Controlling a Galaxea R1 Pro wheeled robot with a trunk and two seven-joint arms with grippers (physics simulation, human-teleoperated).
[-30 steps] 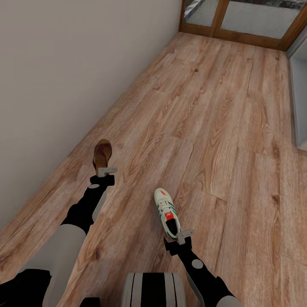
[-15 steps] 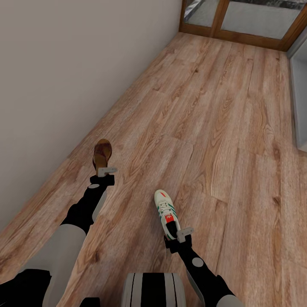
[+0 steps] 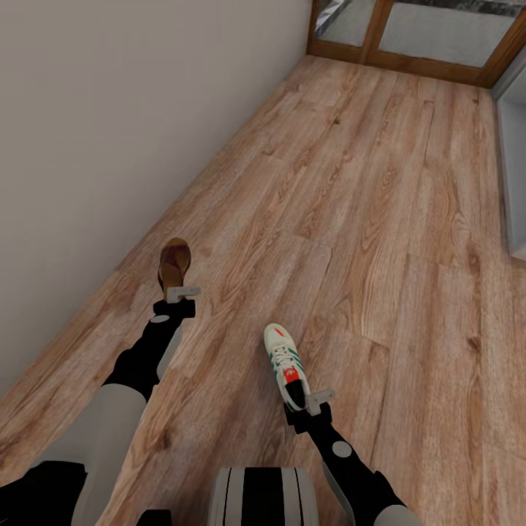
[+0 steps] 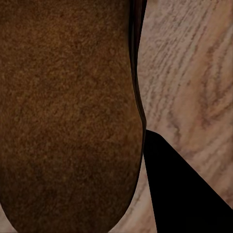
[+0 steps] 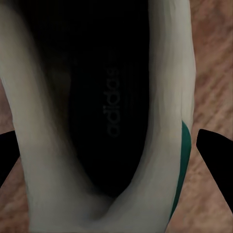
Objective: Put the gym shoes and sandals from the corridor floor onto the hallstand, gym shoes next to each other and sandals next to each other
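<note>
Wood-grain corridor floor [image 3: 380, 219] carries both shoes in your head view: your left gripper [image 3: 182, 294] sits at the sandal [image 3: 174, 263] heel, your right gripper [image 3: 319, 400] at the gym shoe [image 3: 285, 363] heel, arms reaching forward and down. Left wrist: brown sole beside one dark finger [image 4: 184, 194]; finger spread unclear. Right wrist: fingers [image 5: 216, 150] stand wide, flanking the sneaker's opening.

Left gripper [image 3: 180, 294] at heel of brown sandal [image 3: 174, 264] near wall [image 3: 109, 124]. Right gripper [image 3: 319, 400] at heel of white-green gym shoe [image 3: 285, 362] on plank floor [image 3: 380, 219].
</note>
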